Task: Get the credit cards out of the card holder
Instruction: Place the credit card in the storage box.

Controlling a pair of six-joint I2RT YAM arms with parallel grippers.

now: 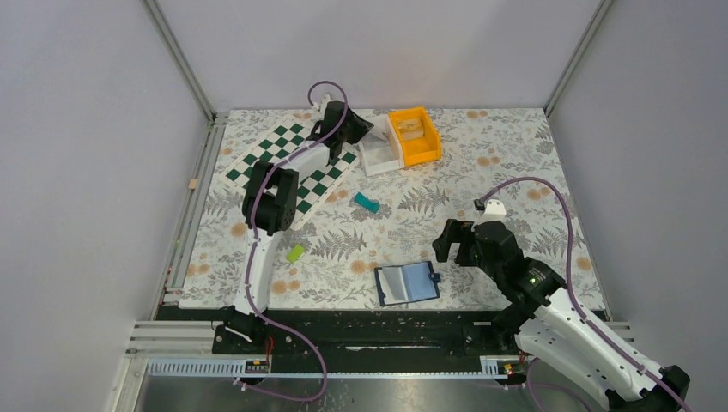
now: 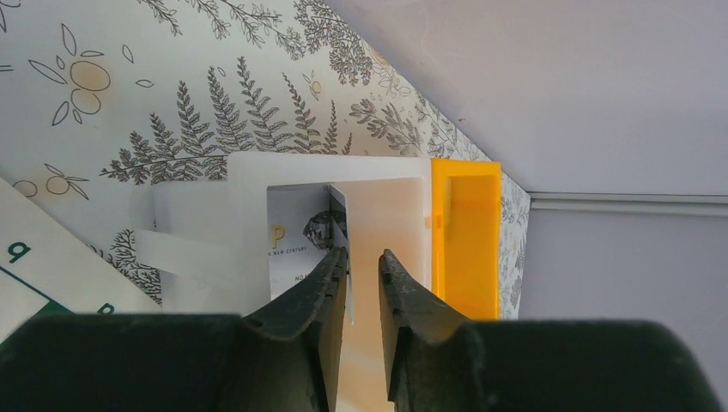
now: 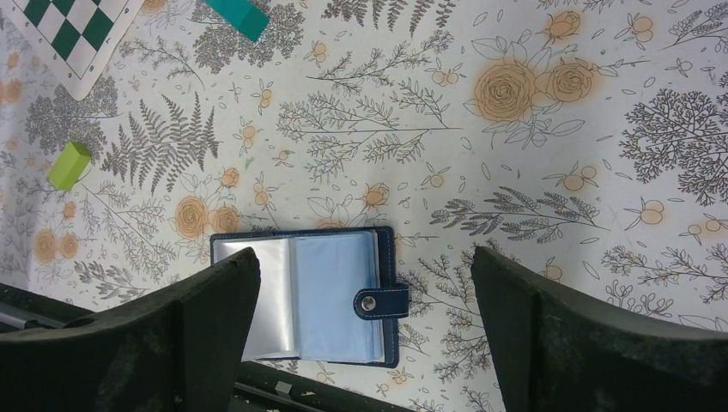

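The card holder [image 1: 407, 283] lies open near the table's front edge, a navy bifold with a silvery left sleeve and a pale blue right one [image 3: 335, 292]. I cannot tell whether a card sits in them. My right gripper [image 3: 362, 254] hangs above it, jaws wide apart and empty. My left gripper [image 2: 364, 253] is far back over the white bin [image 2: 245, 172]. Its jaws stand slightly apart, and a thin whitish credit card [image 2: 338, 210] stands on edge against the left finger only. Another printed credit card [image 2: 296, 236] lies flat in that bin.
An orange bin [image 1: 415, 135] stands right beside the white bin [image 1: 380, 153]. A chessboard mat [image 1: 292, 167] lies at the back left. A teal block [image 1: 367, 202] and a green block [image 1: 295, 252] lie mid-table. Enclosure walls close in the back and sides.
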